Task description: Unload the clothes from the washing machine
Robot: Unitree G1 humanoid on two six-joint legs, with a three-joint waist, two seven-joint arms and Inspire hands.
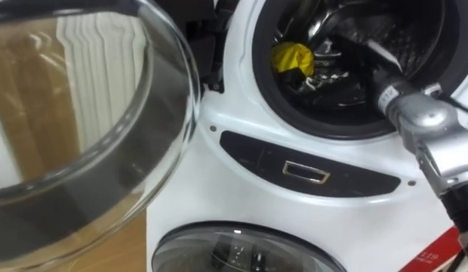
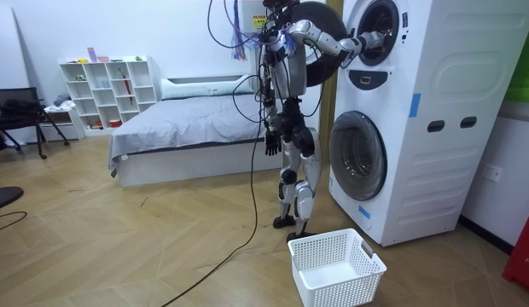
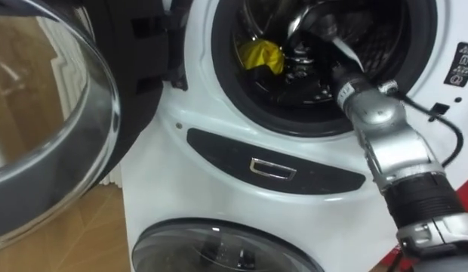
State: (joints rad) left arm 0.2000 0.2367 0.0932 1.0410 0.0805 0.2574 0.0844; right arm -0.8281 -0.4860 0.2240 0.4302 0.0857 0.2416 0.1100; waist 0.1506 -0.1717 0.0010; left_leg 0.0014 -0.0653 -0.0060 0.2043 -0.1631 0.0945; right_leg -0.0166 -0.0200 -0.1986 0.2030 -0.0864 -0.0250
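We stand close in front of the stacked machine [image 1: 241, 98], with its upper door [image 1: 106, 151] swung wide to our left. Our right arm reaches through the opening into the drum [image 1: 332, 127]. The right robot hand [image 1: 343, 57] sits deep in the dark there, and we cannot tell whether it is apart or closed, or whether it touches anything. The left robot hand [image 2: 270, 141] hangs by our side in the room view, and it is wide open.

The cloth [image 1: 293, 59] is a small yellow bundle, crumpled on the left side of the drum, just beside the right robot hand.

We judge the cloth to be light and soft. It should fold and sag wherever we take it, so no spot on it will hold its shape. A raised fold on top of the bundle looks like the best place to pinch. We would want a good bunch of fabric in the grasp, because a thin edge could slip out. It may catch on the drum's rim as it comes out, so a slow pull seems wise.

A white basket [image 2: 337, 266] waits on the floor by our feet.
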